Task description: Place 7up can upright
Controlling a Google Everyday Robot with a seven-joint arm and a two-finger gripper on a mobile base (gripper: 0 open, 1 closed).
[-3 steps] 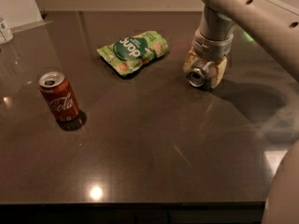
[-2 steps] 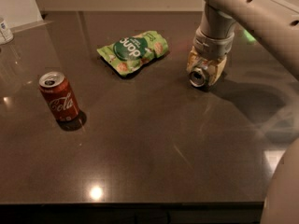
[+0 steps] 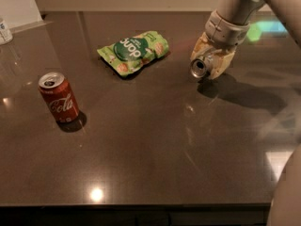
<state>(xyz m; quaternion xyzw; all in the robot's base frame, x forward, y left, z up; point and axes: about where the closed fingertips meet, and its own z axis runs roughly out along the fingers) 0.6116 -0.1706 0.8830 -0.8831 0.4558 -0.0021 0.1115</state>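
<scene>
My gripper [image 3: 210, 64] is at the right rear of the dark table [image 3: 150, 145], pointing down. It is shut on the 7up can [image 3: 199, 68], of which mostly the silver top end shows between the cream fingers [image 3: 225, 64]. The can lies tilted on its side with the top facing the camera. It is held a little above the table, with its shadow just below and to the right. The can's body and lettering are hidden by the fingers.
A red Coca-Cola can [image 3: 59, 98] stands upright at the left. A green snack pouch [image 3: 134, 52] lies flat at the rear middle, left of the gripper. A white object [image 3: 4, 31] sits at the far left rear. The table's front edge runs along the bottom.
The gripper has risen slightly with the can in it, and the can's shadow now sits apart below it. The red can and pouch have not moved.
</scene>
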